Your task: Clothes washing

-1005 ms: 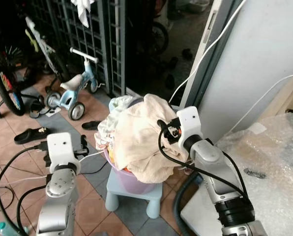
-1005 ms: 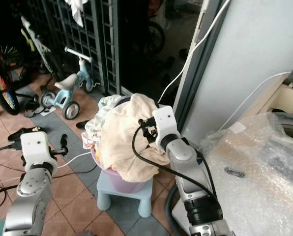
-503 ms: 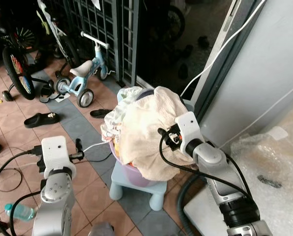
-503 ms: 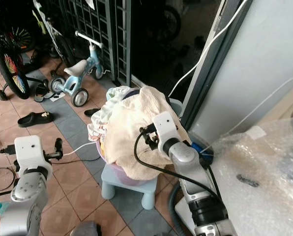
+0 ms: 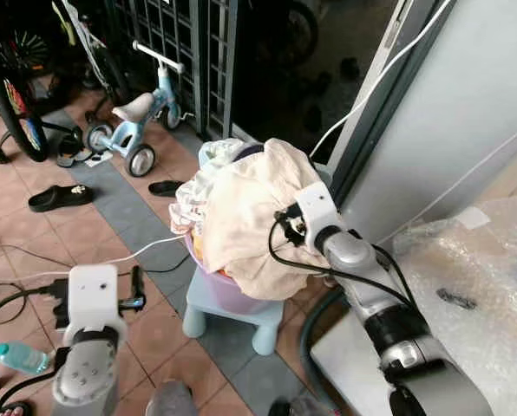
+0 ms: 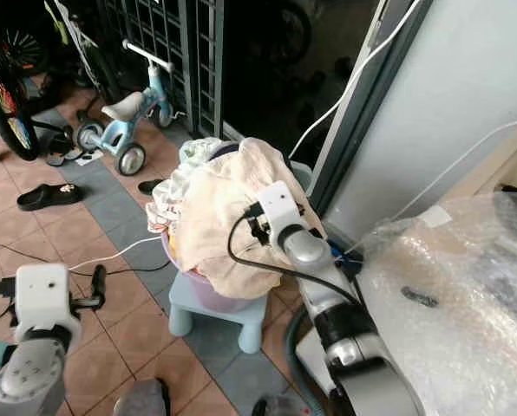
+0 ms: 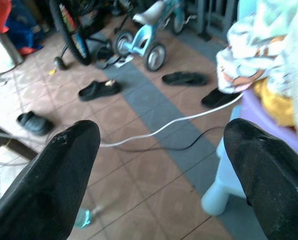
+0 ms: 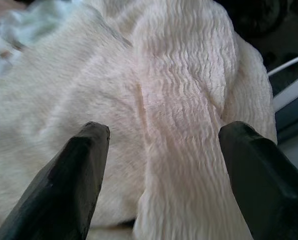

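- Your laundry sits heaped in a purple basin (image 5: pixel 232 295), which stands on a small pale-blue stool (image 5: pixel 228 314) on the tiled floor, just left of the grey wall. Raised like that, the pile is within the arms' reach without a deep bend.
- A cream towel (image 5: pixel 254 221) is draped over the top of the heap and hangs down its near-right side, covering most of what lies under it. A patterned white cloth (image 5: pixel 193 199) pokes out on the left.
- Your right gripper (image 8: pixel 161 170) is at the pile's right flank, fingers spread wide with the cream towel's ribbed folds directly between and beyond them. The fingertips (image 8: pixel 86 150) look close to the fabric, but you cannot tell from this whether they touch it. Nothing is held yet.
- Judging by that pose, the towel is the first piece to be taken, being the topmost layer.
- Your left gripper (image 7: pixel 161 165) hangs lower, near and to the left of the stool, fingers also spread and holding nothing. It faces the floor, where a white cable (image 7: pixel 174 122) runs across the tiles toward the stool.
- To the right, a bubble-wrapped surface (image 5: pixel 493 286) lies beside your right arm; the washer drum itself cannot be made out.
- A child's tricycle (image 5: pixel 141 117) and sandals (image 5: pixel 59 198) lie far left, well apart from the basin.
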Available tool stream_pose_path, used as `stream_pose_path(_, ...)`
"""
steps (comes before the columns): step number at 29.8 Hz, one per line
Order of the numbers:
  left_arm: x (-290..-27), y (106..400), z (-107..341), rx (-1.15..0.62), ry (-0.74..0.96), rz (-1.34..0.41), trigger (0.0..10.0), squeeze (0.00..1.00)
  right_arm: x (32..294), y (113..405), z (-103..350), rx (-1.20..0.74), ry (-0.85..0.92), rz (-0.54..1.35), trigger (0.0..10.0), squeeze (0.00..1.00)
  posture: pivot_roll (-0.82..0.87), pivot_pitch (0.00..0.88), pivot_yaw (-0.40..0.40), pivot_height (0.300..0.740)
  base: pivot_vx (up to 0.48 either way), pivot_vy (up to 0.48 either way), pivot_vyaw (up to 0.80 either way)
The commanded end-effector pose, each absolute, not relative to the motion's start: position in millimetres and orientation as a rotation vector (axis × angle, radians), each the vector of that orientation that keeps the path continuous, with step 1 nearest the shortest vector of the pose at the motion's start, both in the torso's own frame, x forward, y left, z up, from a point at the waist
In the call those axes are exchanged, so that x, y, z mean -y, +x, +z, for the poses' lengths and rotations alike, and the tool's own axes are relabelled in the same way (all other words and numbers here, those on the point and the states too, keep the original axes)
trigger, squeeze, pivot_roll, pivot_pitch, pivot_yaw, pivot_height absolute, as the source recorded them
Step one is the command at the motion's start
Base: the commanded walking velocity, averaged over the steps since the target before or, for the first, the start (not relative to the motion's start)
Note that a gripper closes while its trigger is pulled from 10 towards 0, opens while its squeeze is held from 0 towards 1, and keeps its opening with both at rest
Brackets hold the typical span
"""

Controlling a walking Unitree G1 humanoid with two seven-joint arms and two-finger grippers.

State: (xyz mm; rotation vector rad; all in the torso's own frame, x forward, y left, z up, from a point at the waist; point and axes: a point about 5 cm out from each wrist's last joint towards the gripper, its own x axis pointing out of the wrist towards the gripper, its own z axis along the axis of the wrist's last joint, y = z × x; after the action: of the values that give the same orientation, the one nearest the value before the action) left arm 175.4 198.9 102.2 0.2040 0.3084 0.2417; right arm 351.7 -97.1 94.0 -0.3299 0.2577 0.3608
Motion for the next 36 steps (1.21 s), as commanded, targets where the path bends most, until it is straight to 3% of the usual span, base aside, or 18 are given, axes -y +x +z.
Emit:
stream_pose_path(1,-200.3,171.7,105.3,-0.315,0.21,0.244,10.0,0.0,100.1,356.1,95.0,-0.265,-0.311,0.315,10.0,0.0,0.25,0.193,-0.1,0.74,0.0,0.0,0.0)
stream_pose_path(3,-200.9,168.8,106.9,-0.319,0.209,0.247,10.0,0.0,98.1,360.0,95.3,-0.284,-0.297,0.281,10.0,0.0,0.26,0.203,-0.105,0.74,0.0,0.0,0.0)
stream_pose_path(4,-200.1,167.1,107.8,-0.322,0.203,0.243,10.0,0.0,97.4,361.2,94.6,-0.298,-0.275,0.267,9.3,0.0,0.27,0.211,-0.108,0.74,0.0,0.0,0.0)
stream_pose_path(5,-199.5,165.8,108.7,-0.323,0.198,0.241,10.0,0.0,96.6,362.2,93.7,-0.316,-0.242,0.254,7.8,0.0,0.27,0.213,-0.109,0.74,0.0,0.0,0.0)
stream_pose_path(6,-198.4,163.8,110.0,-0.323,0.197,0.238,10.0,0.0,96.4,363.1,92.4,-0.335,-0.208,0.238,0.0,0.0,0.27,0.217,-0.111,0.74,0.0,0.0,0.0)
stream_pose_path(23,-187.7,155.0,115.7,-0.341,0.186,0.224,10.0,0.0,89.0,356.1,68.5,-0.454,-0.121,0.282,0.0,0.0,0.27,0.251,-0.145,0.74,0.0,0.0,0.0)
stream_pose_path(36,-185.5,154.8,113.3,-0.348,0.175,0.241,10.0,0.0,85.7,363.1,79.9,-0.411,-0.108,0.314,0.0,0.0,0.26,0.238,-0.164,0.74,0.0,0.0,0.0)
